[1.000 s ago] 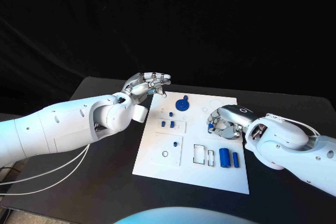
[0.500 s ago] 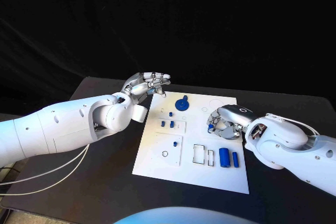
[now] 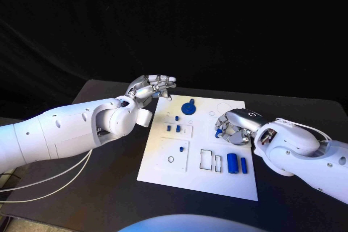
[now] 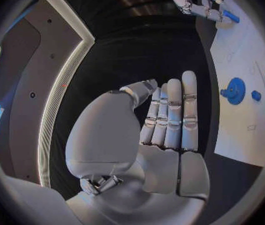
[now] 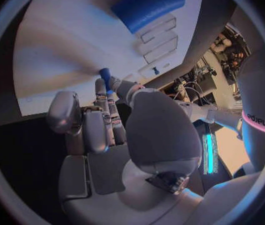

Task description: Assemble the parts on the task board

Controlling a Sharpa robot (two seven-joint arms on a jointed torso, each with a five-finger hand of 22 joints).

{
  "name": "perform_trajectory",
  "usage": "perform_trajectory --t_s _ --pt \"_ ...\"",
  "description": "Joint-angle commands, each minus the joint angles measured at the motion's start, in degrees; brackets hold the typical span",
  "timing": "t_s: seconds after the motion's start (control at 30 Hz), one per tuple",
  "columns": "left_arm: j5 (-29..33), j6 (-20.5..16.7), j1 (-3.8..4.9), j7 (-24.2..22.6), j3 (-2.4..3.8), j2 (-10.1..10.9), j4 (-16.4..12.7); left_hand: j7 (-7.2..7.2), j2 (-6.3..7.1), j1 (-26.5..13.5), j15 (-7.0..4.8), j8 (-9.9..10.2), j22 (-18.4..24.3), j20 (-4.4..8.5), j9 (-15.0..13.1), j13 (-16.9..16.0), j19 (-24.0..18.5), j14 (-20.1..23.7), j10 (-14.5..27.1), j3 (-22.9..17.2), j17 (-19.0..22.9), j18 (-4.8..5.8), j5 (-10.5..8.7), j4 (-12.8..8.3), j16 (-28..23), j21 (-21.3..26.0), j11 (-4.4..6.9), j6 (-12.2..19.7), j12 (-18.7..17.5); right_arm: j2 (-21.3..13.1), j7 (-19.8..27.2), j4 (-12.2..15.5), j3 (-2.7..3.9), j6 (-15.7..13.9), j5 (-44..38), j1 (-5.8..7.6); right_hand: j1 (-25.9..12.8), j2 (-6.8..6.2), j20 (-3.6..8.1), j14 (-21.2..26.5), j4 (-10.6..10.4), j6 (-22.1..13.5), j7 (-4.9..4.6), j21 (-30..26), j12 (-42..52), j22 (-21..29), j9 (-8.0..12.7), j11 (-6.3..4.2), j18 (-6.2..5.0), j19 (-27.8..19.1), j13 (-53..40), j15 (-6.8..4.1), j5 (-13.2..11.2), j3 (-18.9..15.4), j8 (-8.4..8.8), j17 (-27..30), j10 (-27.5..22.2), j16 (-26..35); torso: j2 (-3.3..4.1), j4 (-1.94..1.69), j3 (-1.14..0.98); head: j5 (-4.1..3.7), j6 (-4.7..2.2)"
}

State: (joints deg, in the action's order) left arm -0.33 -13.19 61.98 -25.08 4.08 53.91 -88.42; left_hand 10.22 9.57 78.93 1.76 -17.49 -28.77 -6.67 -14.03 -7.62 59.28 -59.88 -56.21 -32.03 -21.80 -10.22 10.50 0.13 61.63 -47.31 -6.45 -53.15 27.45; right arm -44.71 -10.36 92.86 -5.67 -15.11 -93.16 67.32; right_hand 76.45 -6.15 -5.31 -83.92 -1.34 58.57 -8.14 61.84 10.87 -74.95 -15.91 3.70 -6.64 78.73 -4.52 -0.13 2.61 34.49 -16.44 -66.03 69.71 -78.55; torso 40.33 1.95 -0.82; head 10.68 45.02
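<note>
The task board (image 3: pixel 177 164) lies mid-table. On its 3 o'clock side I see my right hand (image 3: pixel 231 127) pinching a small blue part (image 3: pixel 218 134) just above the white plate. At 11 o'clock my left hand (image 3: pixel 151 87) hovers, fingers together and holding nothing.

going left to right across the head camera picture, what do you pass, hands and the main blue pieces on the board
Left hand → blue round part near the board's far edge → small blue part pinched by the right hand, all over or beside the white task board.
</note>
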Motion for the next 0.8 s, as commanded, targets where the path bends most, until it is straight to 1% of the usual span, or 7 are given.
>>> perform_trajectory --t_s 0.03,0.17,0.33,0.43,0.57,0.67,0.8 --pt "-0.2 0.9 0.02 -0.5 0.05 0.0 -0.1 -0.03 -0.66 0.1 0.09 0.1 0.0 -0.21 -0.1 -0.1 0.0 0.3 0.4 0.0 -0.1 -0.36 0.33 -0.2 0.4 0.0 0.16 0.4 0.4 -0.3 -0.2 0.8 0.01 -3.1 -0.9 -0.02 -0.8 0.31 0.03 -1.6 0.1 0.7 0.60 0.6 -0.3 -1.3 -2.3 0.03 1.15 0.5 0.1 -0.55 0.3 0.1 -1.46 -0.3 0.5 -0.4 -0.02 0.01 0.01 -0.01 -0.08" --pt "-0.2 0.9 0.02 -0.5 0.05 0.0 -0.1 -0.03 -0.66 0.1 0.09 0.1 0.0 -0.21 -0.1 -0.1 0.0 0.3 0.4 0.0 -0.1 -0.36 0.33 -0.2 0.4 0.0 0.16 0.4 0.4 -0.8 -0.1 1.8 0.03 -5.1 -0.7 -0.01 -1.0 0.26 0.05 -1.6 0.0 0.7 0.65 0.7 -0.3 -1.4 -2.5 0.00 1.19 0.5 0.1 -0.58 0.2 0.1 -1.56 -0.3 0.6 -0.5 0.02 0.03 0.00 -0.03 -0.12" --pt "-0.2 0.8 0.02 -0.5 0.05 0.0 -0.1 -0.01 -0.71 0.1 0.09 0.1 0.0 -0.20 -0.1 -0.1 0.0 0.3 0.4 -0.1 -0.1 -0.35 0.32 -0.2 0.4 0.0 0.15 0.4 0.4 -1.6 -0.1 3.3 0.14 -6.7 -0.1 0.10 -1.1 0.22 0.08 -1.6 0.0 0.7 0.71 1.0 -0.4 -1.5 -2.6 -0.05 1.24 0.6 0.1 -0.61 0.2 0.1 -1.64 -0.5 0.7 -0.5 0.00 0.02 -0.01 0.00 -0.15" --pt "-0.2 0.8 0.02 -0.5 0.05 0.0 -0.1 -0.01 -0.71 0.1 0.09 0.1 0.0 -0.20 -0.1 -0.1 0.0 0.3 0.4 -0.1 -0.1 -0.35 0.32 -0.2 0.4 0.0 0.15 0.4 0.4 -2.4 0.0 4.8 0.30 -7.4 0.7 0.28 -1.4 0.09 0.11 -1.6 0.0 0.7 0.75 1.0 -0.4 -1.6 -2.7 -0.07 1.23 0.6 0.1 -0.64 0.2 0.1 -1.74 -0.4 0.8 -0.5 -0.02 -0.03 0.01 0.04 -0.07" --pt "-0.2 0.8 0.02 -0.4 0.05 0.0 0.0 -0.01 -0.71 0.1 0.09 0.1 0.0 -0.20 -0.1 -0.1 0.0 0.3 0.4 -0.1 -0.1 -0.35 0.32 -0.2 0.4 0.0 0.15 0.4 0.4 -3.0 0.2 6.9 0.51 -8.4 1.5 0.45 -1.5 0.02 0.12 -1.6 0.0 0.7 0.77 1.0 -0.5 -1.6 -2.8 -0.08 1.24 0.6 0.1 -0.65 0.2 0.0 -1.77 -0.4 0.8 -0.5 0.01 0.05 -0.01 0.14 0.01" --pt "-0.2 0.9 0.02 -0.3 0.05 0.0 0.0 -0.01 -0.71 0.1 0.09 0.1 0.0 -0.20 -0.1 -0.1 0.0 0.3 0.4 -0.1 -0.1 -0.35 0.32 -0.2 0.4 0.0 0.15 0.4 0.4 -2.6 0.8 8.2 0.59 -8.8 2.6 0.49 -1.5 -0.08 0.13 -1.6 0.0 0.7 0.79 1.1 -0.6 -1.6 -2.9 -0.10 1.25 0.7 0.1 -0.66 0.2 0.0 -1.81 -0.3 0.8 -0.5 -0.06 0.14 -0.01 0.17 -0.03" --pt "-0.2 0.9 0.02 -0.3 0.05 -0.2 0.0 -0.01 -0.71 0.1 0.09 0.1 0.0 -0.20 -0.1 -0.1 0.0 0.3 0.4 -0.1 -0.1 -0.35 0.32 -0.2 0.4 0.0 0.15 0.4 0.4 -1.1 1.7 9.2 0.59 -9.0 3.5 0.30 -1.6 -0.10 0.14 -1.6 0.0 0.7 0.80 0.9 -0.6 -1.6 -2.9 -0.10 1.22 0.6 0.1 -0.66 0.3 0.0 -1.82 -0.3 0.8 -0.5 -0.06 0.12 -0.05 0.16 -0.06"
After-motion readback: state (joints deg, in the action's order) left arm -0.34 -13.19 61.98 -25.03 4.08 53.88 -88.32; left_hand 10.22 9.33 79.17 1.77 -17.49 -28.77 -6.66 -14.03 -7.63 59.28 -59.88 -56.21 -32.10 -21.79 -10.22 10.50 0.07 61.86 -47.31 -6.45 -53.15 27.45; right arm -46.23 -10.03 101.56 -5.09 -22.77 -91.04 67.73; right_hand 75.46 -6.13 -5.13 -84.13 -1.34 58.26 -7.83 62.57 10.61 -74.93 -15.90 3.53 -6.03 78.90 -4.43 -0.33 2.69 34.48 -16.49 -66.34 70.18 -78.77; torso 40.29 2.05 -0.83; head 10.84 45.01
